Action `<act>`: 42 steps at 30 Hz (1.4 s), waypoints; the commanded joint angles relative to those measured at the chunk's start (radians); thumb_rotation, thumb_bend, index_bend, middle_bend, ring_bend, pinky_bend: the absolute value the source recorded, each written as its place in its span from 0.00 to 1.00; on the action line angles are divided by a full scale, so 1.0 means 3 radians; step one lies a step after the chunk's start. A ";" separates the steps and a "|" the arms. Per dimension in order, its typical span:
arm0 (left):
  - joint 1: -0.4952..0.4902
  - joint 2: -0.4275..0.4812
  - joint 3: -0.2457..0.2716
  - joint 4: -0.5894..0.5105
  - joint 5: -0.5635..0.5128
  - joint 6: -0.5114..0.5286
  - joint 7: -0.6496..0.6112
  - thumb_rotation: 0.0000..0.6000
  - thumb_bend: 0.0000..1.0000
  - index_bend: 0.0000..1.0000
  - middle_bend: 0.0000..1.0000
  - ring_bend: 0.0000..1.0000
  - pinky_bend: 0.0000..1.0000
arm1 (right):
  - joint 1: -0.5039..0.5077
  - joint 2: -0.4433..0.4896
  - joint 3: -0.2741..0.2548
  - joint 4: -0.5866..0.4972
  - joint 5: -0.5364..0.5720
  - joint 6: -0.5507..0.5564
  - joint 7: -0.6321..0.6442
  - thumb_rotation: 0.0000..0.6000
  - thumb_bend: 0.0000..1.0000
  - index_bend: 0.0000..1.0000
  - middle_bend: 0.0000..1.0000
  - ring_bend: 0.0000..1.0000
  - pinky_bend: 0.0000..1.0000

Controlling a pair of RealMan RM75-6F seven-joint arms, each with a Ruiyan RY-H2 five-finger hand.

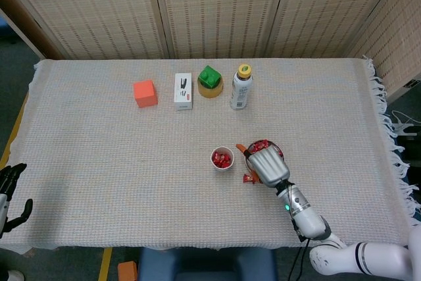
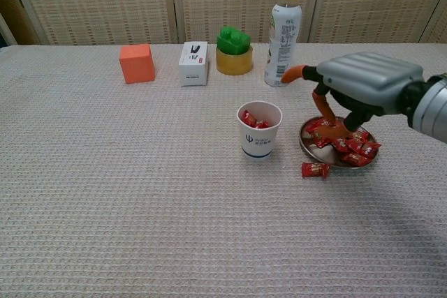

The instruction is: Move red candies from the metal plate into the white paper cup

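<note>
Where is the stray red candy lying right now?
In the chest view the stray candy lies on the cloth just in front of the metal plate, right of the white paper cup, below the right hand.

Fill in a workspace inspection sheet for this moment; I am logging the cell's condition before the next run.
Surface: table under a beige woven cloth, fringed at the right edge.
Job's things: white paper cup upright, red candies inside; metal plate to its right holds more candies; one stray candy lies on the cloth in front of the plate.
Clutter: orange cube, white box, green block on a yellow roll, bottle along the far side.
Hands: right hand over the plate, fingertips above the candies; grasp cannot be told. Left hand off the table's left edge, empty, fingers apart.
Cables: one dark cable by the right forearm.
Surroundings: woven screen panels behind.
</note>
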State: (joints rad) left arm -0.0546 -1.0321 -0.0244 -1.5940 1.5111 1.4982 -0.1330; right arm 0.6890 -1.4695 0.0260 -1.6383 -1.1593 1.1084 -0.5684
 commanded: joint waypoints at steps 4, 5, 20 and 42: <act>-0.0006 -0.0011 0.0002 -0.0004 -0.0003 -0.0013 0.0057 1.00 0.48 0.00 0.05 0.01 0.24 | -0.0133 -0.0030 -0.0210 0.0131 -0.0049 -0.0075 -0.0201 1.00 0.25 0.25 0.68 0.78 1.00; -0.0006 -0.0014 0.0002 -0.0006 -0.0001 -0.0011 0.0063 1.00 0.48 0.00 0.05 0.01 0.24 | -0.0136 -0.0060 -0.0207 0.0165 -0.0035 -0.0095 -0.0200 1.00 0.25 0.25 0.68 0.78 1.00; 0.0001 0.0011 0.0003 0.0008 0.0017 0.0008 -0.0025 1.00 0.51 0.00 0.05 0.02 0.24 | -0.0102 -0.0462 -0.0129 0.0515 0.0111 -0.0285 -0.0447 1.00 0.25 0.43 0.73 0.81 1.00; 0.0009 0.0017 0.0006 0.0018 0.0030 0.0026 -0.0059 1.00 0.51 0.00 0.05 0.02 0.24 | -0.0169 -0.0600 -0.0066 0.0650 0.0086 -0.0247 -0.0489 1.00 0.25 0.61 0.78 0.85 1.00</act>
State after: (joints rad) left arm -0.0518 -1.0270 -0.0224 -1.5887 1.5201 1.5060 -0.1506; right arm 0.6384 -1.6495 0.0062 -1.4434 -1.1334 1.0343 -0.7151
